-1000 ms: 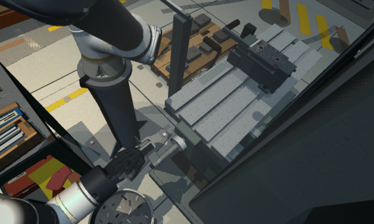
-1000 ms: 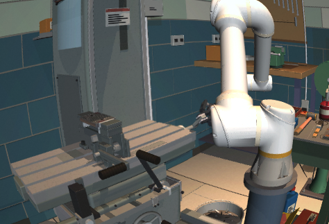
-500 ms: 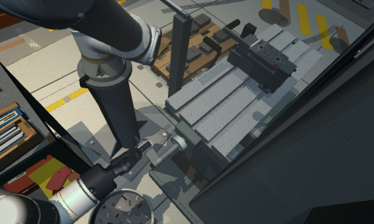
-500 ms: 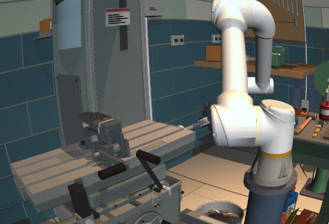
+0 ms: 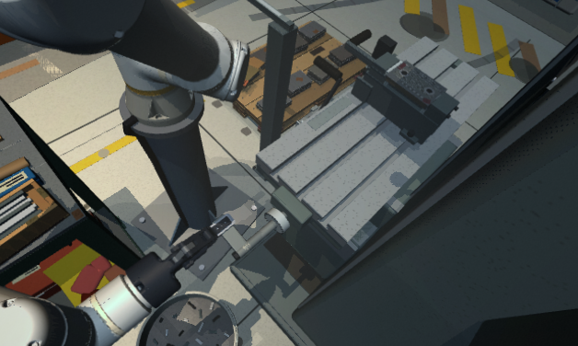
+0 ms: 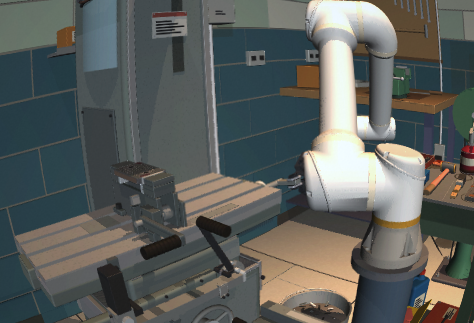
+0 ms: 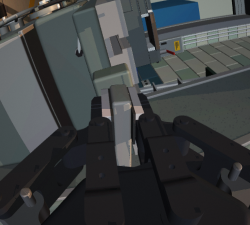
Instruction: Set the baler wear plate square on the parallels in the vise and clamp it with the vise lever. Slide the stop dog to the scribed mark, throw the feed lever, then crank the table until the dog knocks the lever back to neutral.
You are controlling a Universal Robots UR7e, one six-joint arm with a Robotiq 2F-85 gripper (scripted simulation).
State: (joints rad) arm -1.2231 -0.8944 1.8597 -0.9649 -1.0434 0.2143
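The table crank handle point(image 5: 232, 238) point(image 7: 121, 125) sticks out from the end of the mill table point(image 5: 345, 170) point(image 6: 150, 222), on a grey shaft with a pale hub point(image 5: 276, 221). Far along the table stands the vise point(image 5: 402, 99) point(image 6: 145, 194), and the perforated wear plate point(image 5: 412, 83) point(image 6: 136, 169) sits on top of it. Two black-gripped levers point(image 6: 161, 247) point(image 6: 214, 227) stand at the table's front side, one on the vise and one lower on the machine. My gripper point(image 5: 221, 226) point(image 7: 122, 105) is at the table's end, closed on the crank handle.
The end face of the table point(image 7: 75, 57) rises just past the fingers. A round bin of scrap point(image 5: 188, 322) point(image 6: 312, 309) sits on the floor below the gripper. The robot's pedestal point(image 5: 175, 161) stands close to the table's end, and the mill column point(image 6: 150, 82) rises behind the table.
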